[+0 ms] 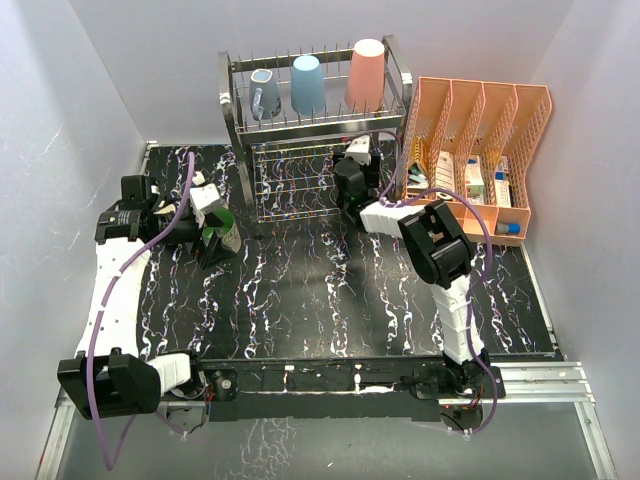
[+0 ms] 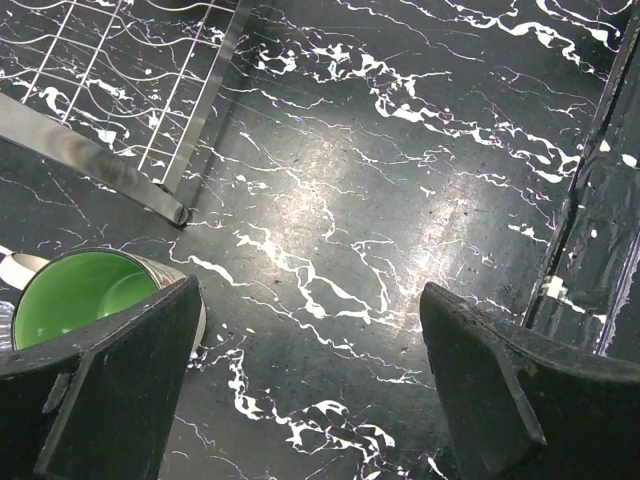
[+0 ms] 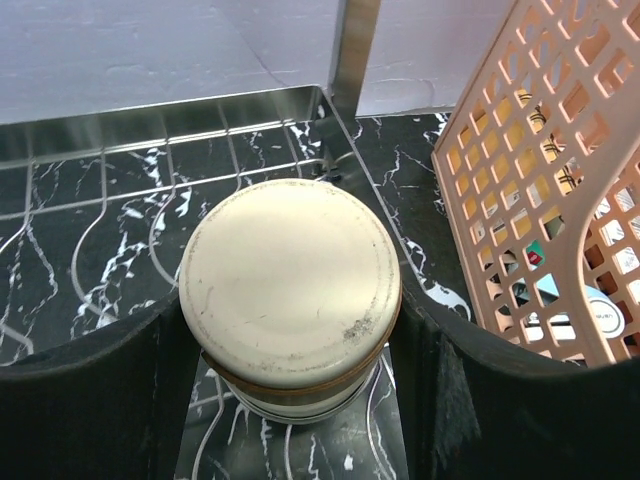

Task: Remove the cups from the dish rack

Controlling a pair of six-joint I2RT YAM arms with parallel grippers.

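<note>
My right gripper [image 3: 290, 305] grips the cream cup [image 3: 290, 270] inside the rack [image 3: 160, 115]; I'd lift slightly, then back out clear of its wires.

Pale walls [image 1: 100, 80] enclose a black marbled table [image 1: 330, 300].

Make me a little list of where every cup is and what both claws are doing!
top of rack: grey mug, blue cup, pink cup, in a row
bottom of rack: cream cup, upside down
table: green mug, upright, outside the rack
left gripper: open, empty, beside green mug
right gripper: shut on cream cup
beside rack: orange organizer
</note>
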